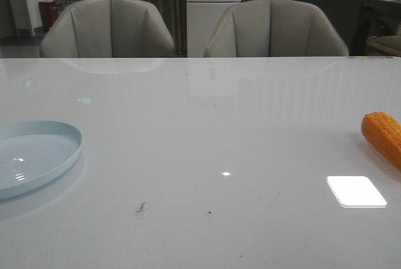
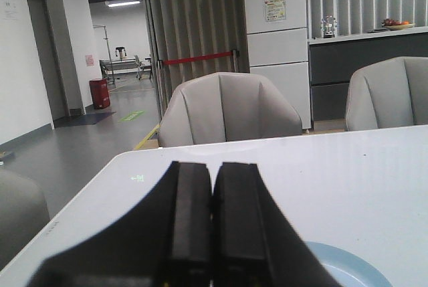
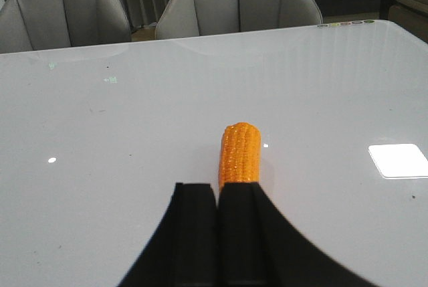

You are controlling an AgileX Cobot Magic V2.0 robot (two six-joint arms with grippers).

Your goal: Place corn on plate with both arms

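A: Surface inspected?
B: White glossy table [image 1: 200, 125], noted with a bright rectangular light reflection [image 1: 356, 191] near the right edge. Two grey padded chairs [image 1: 108, 27] drawn up at the far side.

A: Plate located?
B: Pale blue plate [image 1: 37, 156] found flat on the table at the left edge of the front view, partly cut off by the frame. Rim also glimpsed in the left wrist view, just beyond the fingers.

A: Corn located?
B: Orange corn [image 1: 383, 136] found lying on the table at the far right, well apart from the plate, cut off by the frame edge. Seen in the right wrist view directly ahead of the fingers; contact not determinable.

A: Grippers checked?
B: Left gripper [image 2: 212, 227] slightly open, pads close together, nothing between. Right gripper [image 3: 217, 233] likewise slightly open, nothing grasped.
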